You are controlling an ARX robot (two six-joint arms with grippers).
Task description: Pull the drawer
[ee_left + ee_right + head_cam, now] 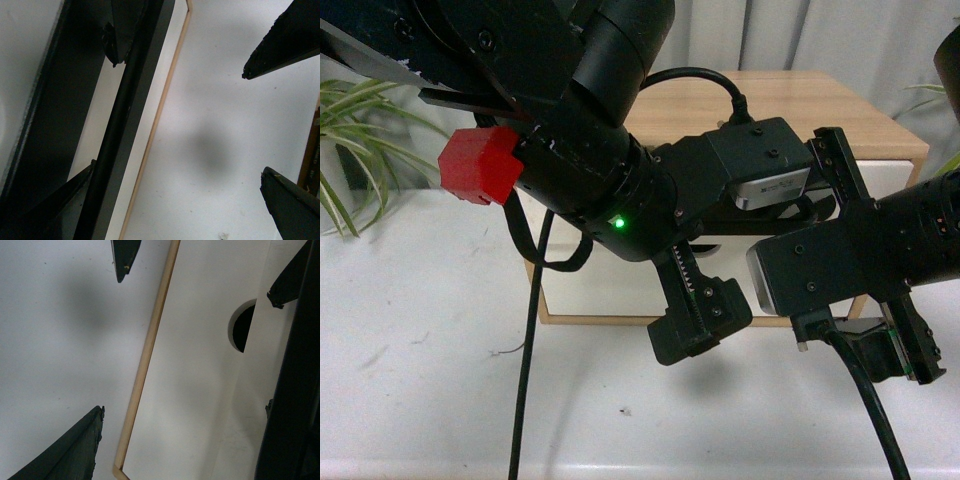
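Left gripper [253,125] hangs spread wide, handle [117,120] of the drawer [92,125] partly cropped.

The white table [410,340] bears a wooden cabinet [840,115].

Drawer [200,365] white, bar handle [120,125] black; cabinet [800,100] light wood; block [478,165] red; table [420,330] white.

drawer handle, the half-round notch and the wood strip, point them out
drawer handle [117,130], left wrist view, middle of the black bar
half-round notch [243,329], right wrist view, dark cut-out in the white front
wood strip [145,355], right wrist view, midway along its length
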